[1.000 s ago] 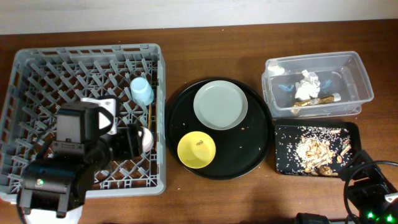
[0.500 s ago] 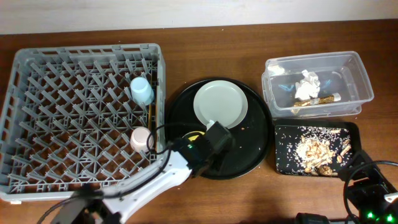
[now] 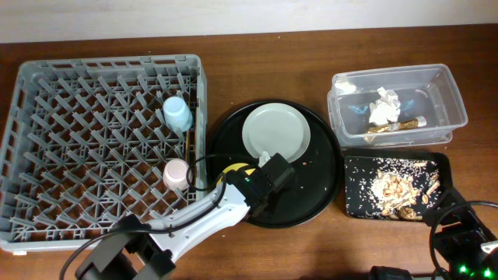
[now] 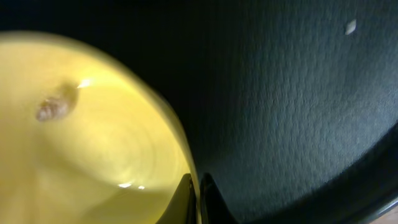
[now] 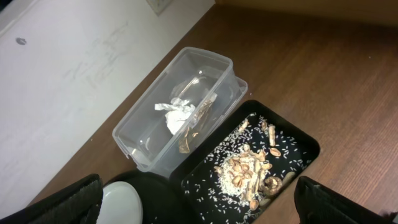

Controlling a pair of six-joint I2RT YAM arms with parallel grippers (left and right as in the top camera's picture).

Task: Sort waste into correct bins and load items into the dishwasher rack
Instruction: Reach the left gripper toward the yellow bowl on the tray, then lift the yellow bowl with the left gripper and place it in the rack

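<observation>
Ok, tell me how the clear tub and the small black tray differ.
The tub is clear with tall walls; the tray is black and shallow. The tub holds a white napkin and a brown wrapper; the tray holds beige scraps and scattered grains. In the overhead view the tub lies above the tray. Both are rectangular, similar in footprint, and stand right of the round tray.

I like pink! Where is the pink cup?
Overhead, the pink cup sits in the grey rack, near its right wall, below the blue cup.
</observation>
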